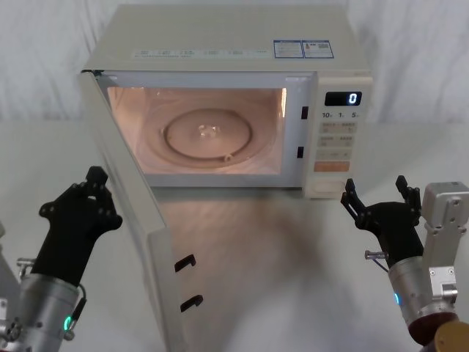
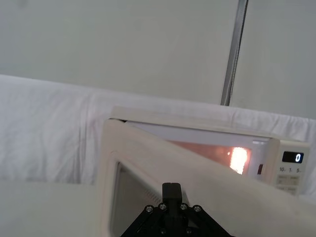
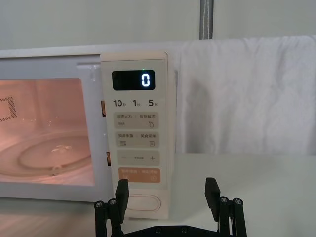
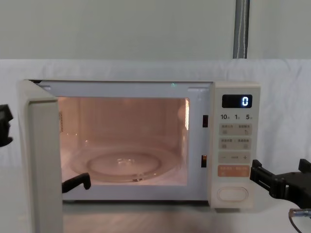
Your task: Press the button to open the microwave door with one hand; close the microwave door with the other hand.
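The microwave door (image 1: 128, 220) is standing swung wide open on its left hinge, its lit cavity showing. The left gripper (image 1: 91, 192), fingers together, is hovering just outside the door's outer face. The right gripper (image 1: 377, 196), fingers spread apart, is sitting on the desk (image 1: 293, 293) side just in front of the button (image 3: 143, 203), not touching it.

I see my right hand (image 1: 377, 196) black, blue light on its silver-grey wrist; left hand (image 1: 94, 192) black, green ring light. Just ahead of the right hand the button (image 3: 142, 203) is plain cream, an orange key (image 3: 139, 175) above it. The microwave door (image 1: 139, 242) beside the left hand is cream, cavity (image 4: 124, 145) glowing pinkish-orange. Worktop (image 1: 293, 293) white.
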